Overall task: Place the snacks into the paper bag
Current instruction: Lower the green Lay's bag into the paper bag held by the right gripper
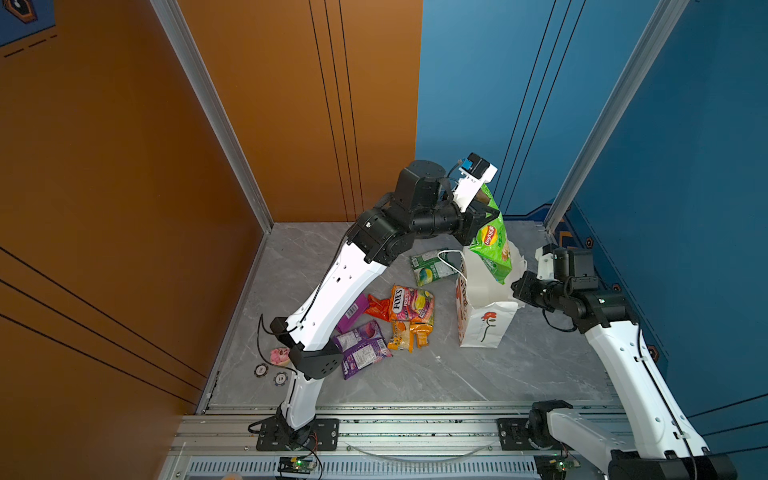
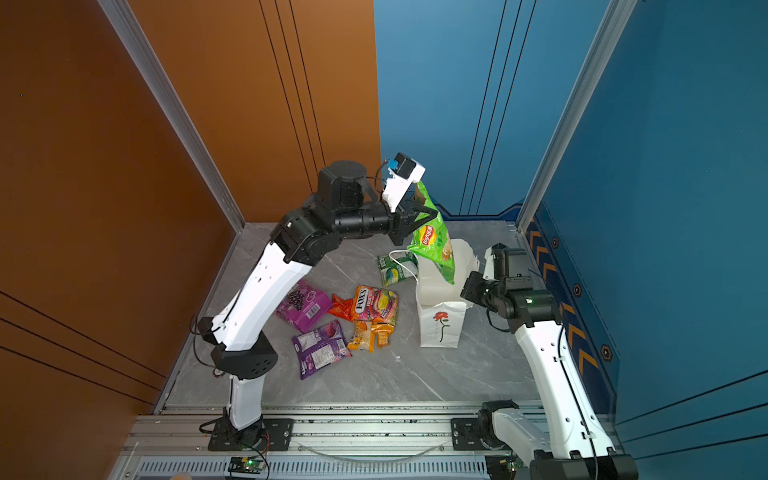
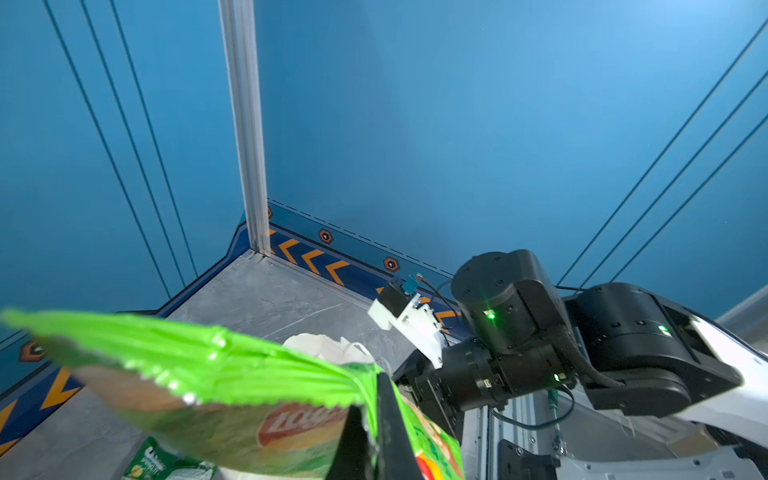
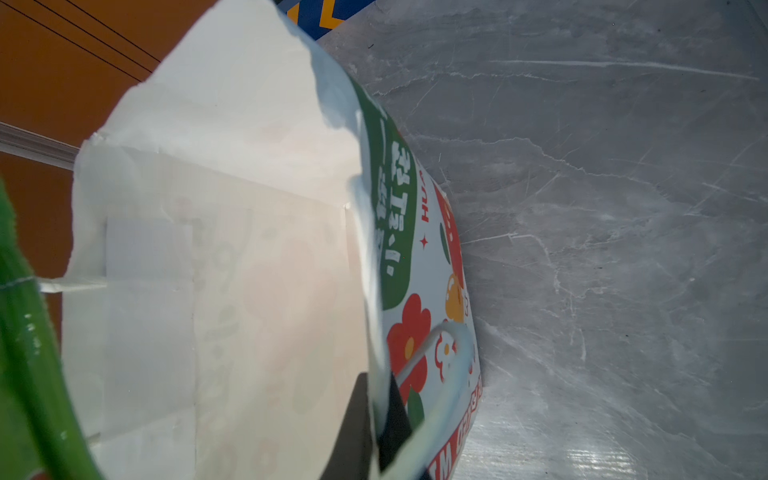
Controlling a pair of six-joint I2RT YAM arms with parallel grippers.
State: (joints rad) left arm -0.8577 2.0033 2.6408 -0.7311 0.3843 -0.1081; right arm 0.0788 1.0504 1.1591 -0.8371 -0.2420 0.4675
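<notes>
The left gripper (image 1: 485,212) clenches the side of the large green packet (image 1: 493,246) part way down, with one end sticking up above the fingers and the rest slanting down over the mouth of the paper bag (image 1: 484,328), whose rim the right gripper (image 4: 376,415) pinches.

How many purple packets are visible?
2. Grape-print purple packet on the table beside the left arm; second purple packet just nearer the camera. Arm may hide others.

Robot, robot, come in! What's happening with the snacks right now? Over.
Left gripper shut on large green crinkly chip packet, over mouth of white paper bag. Right gripper shut on bag rim. Nothing blocking.
</notes>
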